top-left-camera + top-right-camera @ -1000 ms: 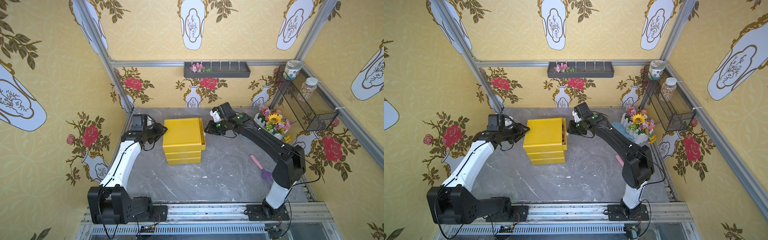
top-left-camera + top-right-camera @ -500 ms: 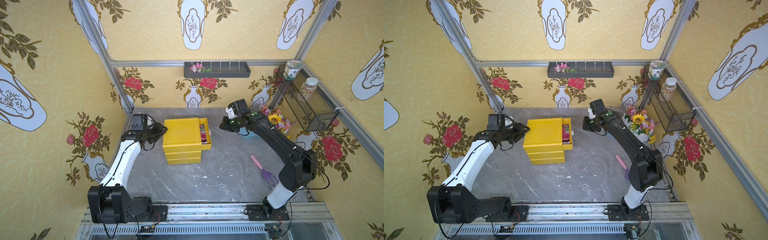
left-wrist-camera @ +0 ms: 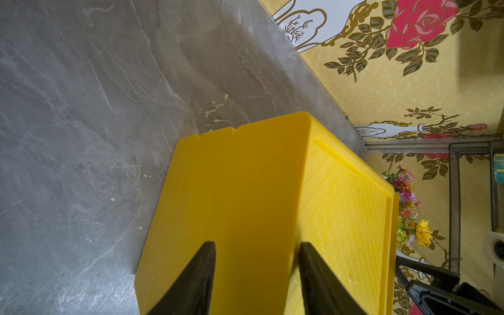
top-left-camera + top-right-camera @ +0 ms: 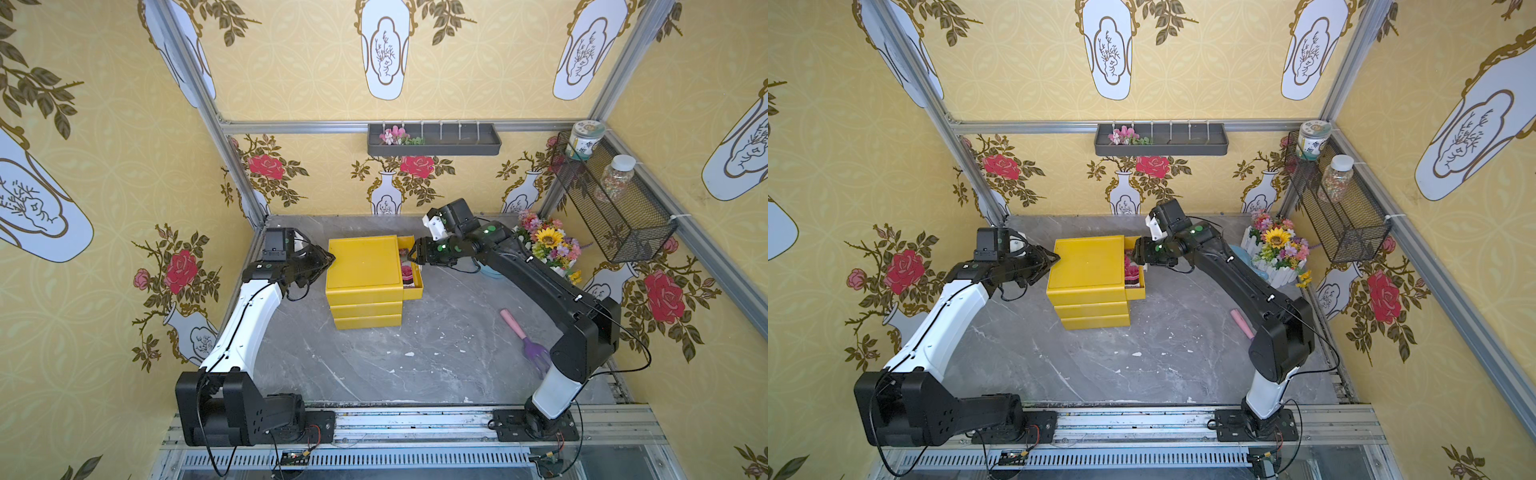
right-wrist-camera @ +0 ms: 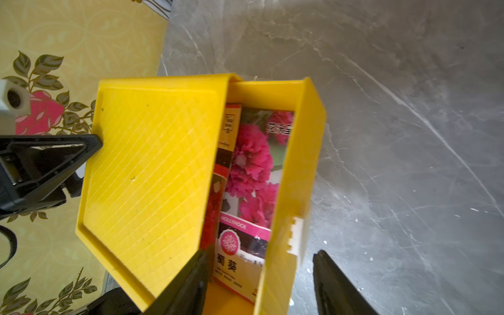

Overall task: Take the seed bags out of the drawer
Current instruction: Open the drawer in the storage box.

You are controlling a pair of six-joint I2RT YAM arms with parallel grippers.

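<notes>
Top views both give us the whole bench (image 4: 415,365). A yellow three-tier cabinet (image 4: 363,266) stands near its middle, and the top drawer (image 4: 417,286) is pulled partway out toward the right arm. We see the bags (image 4: 406,272) in the drawer's open strip, pink and red print up. The left pincer (image 4: 330,259) touches the cabinet's edge on the side away from the opening. The right pincer (image 4: 414,254) hangs at the drawer's front wall, toward the back of the bench. A rake (image 4: 523,336) lies well apart, near the right arm's base.

Left wrist: we look along the cabinet's (image 3: 245,177) smooth side wall. The left pincer (image 3: 255,245) is released. Its fingers (image 3: 196,272) are parted with their tips against the cabinet, one on the wall and one at the edge where the wall meets the gridded top.

Right wrist: the right pincer (image 5: 261,252) is released too, its jaws wide and straddling the drawer's (image 5: 302,152) front wall beside a white handle (image 5: 297,237). One finger (image 5: 191,281) is on the inner side above the bags, and the other is outside over the bench. The bags (image 5: 251,163) lie flat in the drawer, partly hidden under the cabinet top. The uppermost shows magenta flowers and a pink strip reading HOLLYHOCK. An orange-edged one peeks out beneath it on the cabinet side.
</notes>
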